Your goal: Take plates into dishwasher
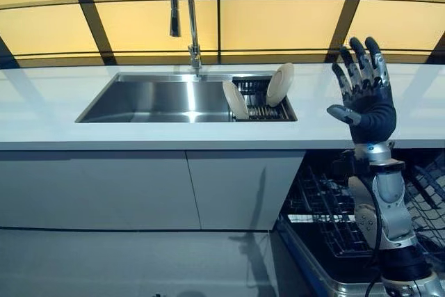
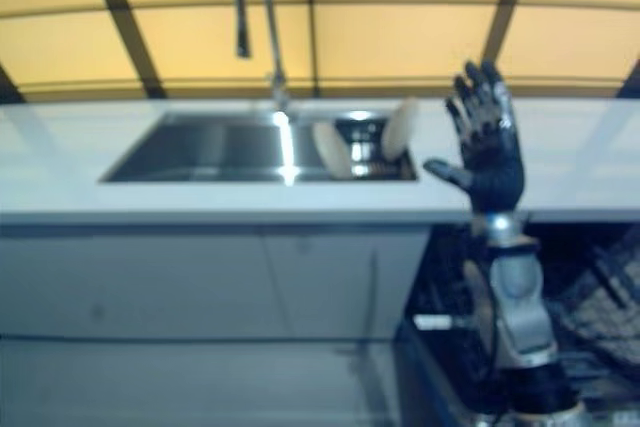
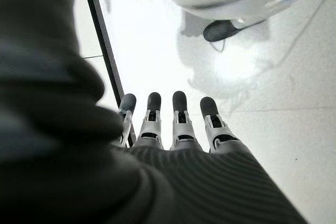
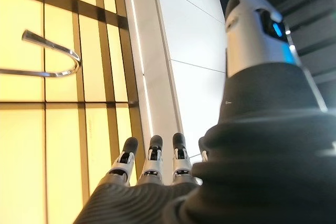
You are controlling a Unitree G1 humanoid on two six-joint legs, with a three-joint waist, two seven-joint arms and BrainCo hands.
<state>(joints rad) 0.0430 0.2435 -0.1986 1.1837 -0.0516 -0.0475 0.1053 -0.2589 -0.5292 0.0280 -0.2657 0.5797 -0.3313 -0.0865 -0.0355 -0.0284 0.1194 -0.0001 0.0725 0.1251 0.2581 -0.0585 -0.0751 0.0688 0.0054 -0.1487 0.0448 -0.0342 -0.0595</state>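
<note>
Left eye view: two round white plates (image 1: 279, 84) lean in the dark wire rack (image 1: 259, 102) inside the steel sink (image 1: 160, 99), centre frame. The right hand (image 1: 365, 99), fingers spread and empty, is raised mid-right, likely readying a reach. Left wrist view: the left hand (image 3: 178, 129) hangs straight-fingered over pale floor, idle.

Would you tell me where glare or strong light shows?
Left eye view: a glare streak on the sink under the faucet. Left wrist view: floor washed white past the left hand. Right wrist view: wall panels glow beyond the right hand.
</note>
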